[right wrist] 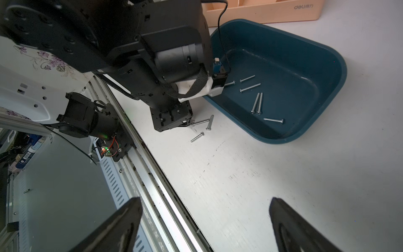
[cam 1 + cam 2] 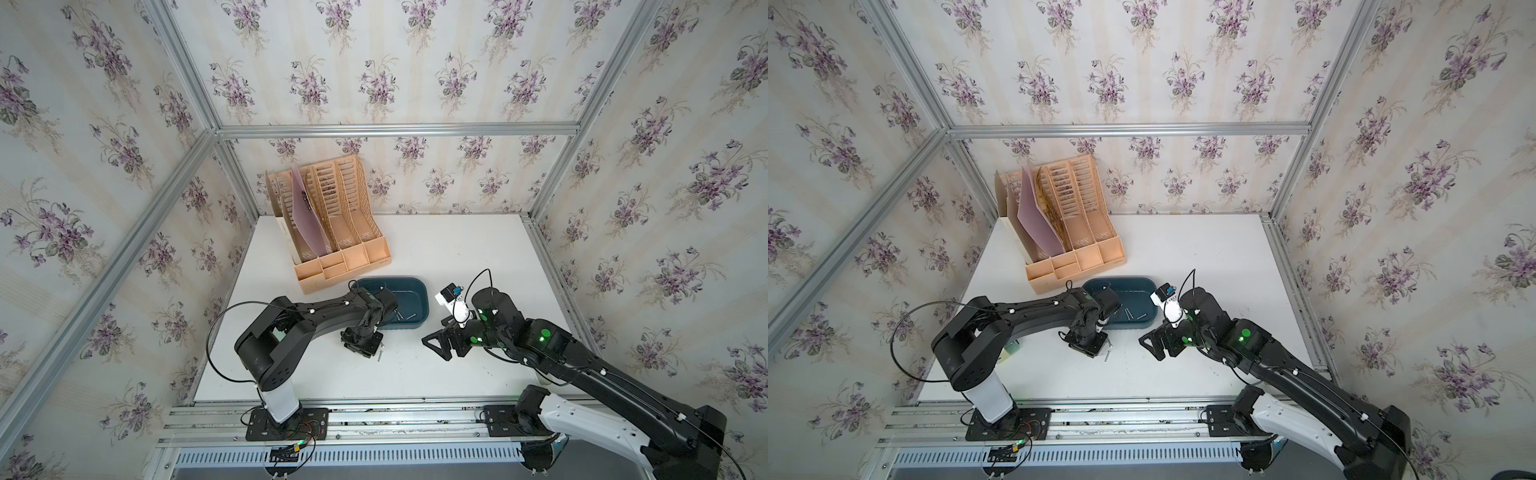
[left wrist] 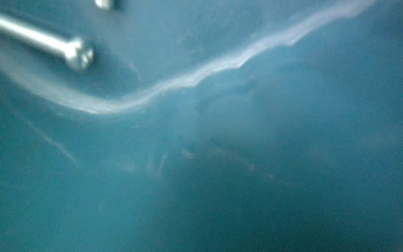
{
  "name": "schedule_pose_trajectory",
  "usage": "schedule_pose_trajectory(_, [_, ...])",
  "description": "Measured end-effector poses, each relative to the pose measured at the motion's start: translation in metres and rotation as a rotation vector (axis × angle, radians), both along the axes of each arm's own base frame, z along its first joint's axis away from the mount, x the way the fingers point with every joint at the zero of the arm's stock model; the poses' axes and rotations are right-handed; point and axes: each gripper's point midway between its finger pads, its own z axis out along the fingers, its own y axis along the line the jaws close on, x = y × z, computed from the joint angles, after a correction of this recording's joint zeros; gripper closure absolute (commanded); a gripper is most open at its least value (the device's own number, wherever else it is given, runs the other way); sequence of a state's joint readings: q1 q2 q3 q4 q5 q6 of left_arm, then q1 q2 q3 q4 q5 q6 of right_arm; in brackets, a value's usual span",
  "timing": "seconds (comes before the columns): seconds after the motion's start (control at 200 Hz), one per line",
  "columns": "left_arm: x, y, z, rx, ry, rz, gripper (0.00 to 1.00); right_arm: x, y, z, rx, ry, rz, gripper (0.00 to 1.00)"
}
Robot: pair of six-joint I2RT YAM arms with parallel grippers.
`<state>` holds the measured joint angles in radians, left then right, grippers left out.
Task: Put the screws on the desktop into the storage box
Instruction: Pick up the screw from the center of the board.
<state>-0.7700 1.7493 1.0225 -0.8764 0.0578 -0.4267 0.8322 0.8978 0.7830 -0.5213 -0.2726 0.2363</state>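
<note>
Screws (image 1: 250, 87) first: you have six lying inside the one teal storage box (image 1: 340, 65), one of them half hidden under the left arm's camera. Three more lie on the white tabletop (image 1: 261, 174), just beside the box's near wall. They sit right at the left gripper (image 1: 185, 124), which points down there; you cannot tell how its fingers stand. Your right gripper (image 1: 205, 199) hovers well apart from them, fingers spread wide, holding nothing. One peach file organizer (image 2: 332, 232) stands just beyond the box.
</note>
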Motion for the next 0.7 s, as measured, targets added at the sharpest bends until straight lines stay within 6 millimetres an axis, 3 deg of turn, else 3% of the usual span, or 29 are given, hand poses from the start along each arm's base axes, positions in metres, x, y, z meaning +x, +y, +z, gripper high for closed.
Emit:
schedule_pose_trajectory(0.435, [-0.003, -0.008, -0.001, -0.004, 0.022, -0.016, 0.84, 0.0, -0.001, 0.001, 0.003, -0.005, -0.003, 0.04])
schedule_pose_trajectory(0.699, [-0.003, -0.01, 0.001, -0.014, 0.017, -0.021, 0.88, 0.0, -0.001, 0.001, 0.003, -0.005, -0.004, 0.04])
